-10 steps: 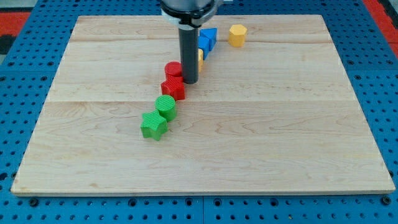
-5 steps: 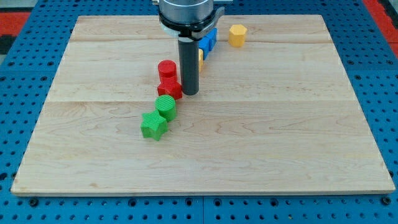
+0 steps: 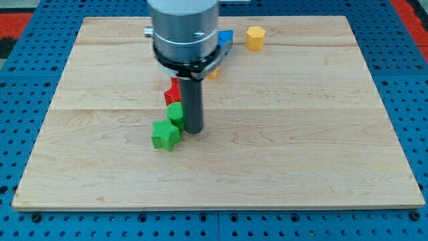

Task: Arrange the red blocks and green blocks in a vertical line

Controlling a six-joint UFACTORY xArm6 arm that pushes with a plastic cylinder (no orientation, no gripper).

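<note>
**Tip at the green pair, red blocks half hidden**

A pale wooden board (image 3: 281, 154) lies on a blue pegboard bench. My tip (image 3: 193, 130) rests on the wood just at the view's right of the green cylinder (image 3: 175, 113), apparently touching it, with the green star-shaped block (image 3: 165, 135) below and to the view's left of that. A red block (image 3: 173, 94) peeks out above the cylinder; its shape, and any second red one, are hidden behind the arm's housing. There is no claw on this rig (only the bare rod), so nothing is clasped or let go.

The blocks run on a slant, not a true vertical. The risk, I judge, is a sideways shove sending the cylinder rolling off line, or knocking the star out further left. A blue block (image 3: 226, 37), a yellow block (image 3: 255, 37) and an orange scrap (image 3: 212, 72) sit near the top.
</note>
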